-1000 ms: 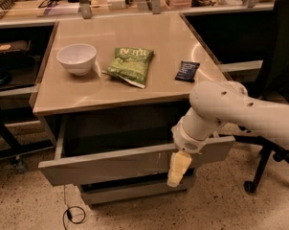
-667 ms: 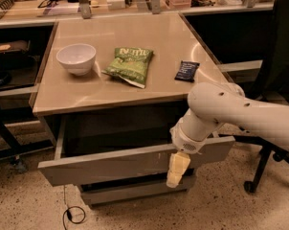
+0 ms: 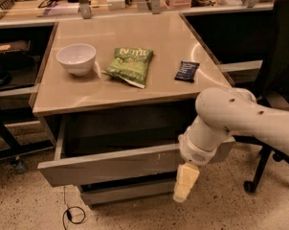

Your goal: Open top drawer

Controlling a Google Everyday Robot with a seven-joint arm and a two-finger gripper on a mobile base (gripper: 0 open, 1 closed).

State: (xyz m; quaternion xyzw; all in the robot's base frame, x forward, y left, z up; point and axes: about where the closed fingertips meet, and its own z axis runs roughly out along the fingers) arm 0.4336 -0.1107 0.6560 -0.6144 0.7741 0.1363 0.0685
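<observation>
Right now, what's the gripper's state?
Gripper: cannot be told; it points down in front of the right end of the pulled-out top drawer.

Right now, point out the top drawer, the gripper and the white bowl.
top drawer (image 3: 111,166), camera view, middle of its pulled-out front.
gripper (image 3: 183,189), camera view, its tip, hanging before the drawer's right end.
white bowl (image 3: 76,67), camera view, its outer wall.

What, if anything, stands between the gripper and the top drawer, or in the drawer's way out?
Nothing visible does. The gripper hangs just in front of the right end of the top drawer, and the drawer stands pulled out from under the table.
</observation>
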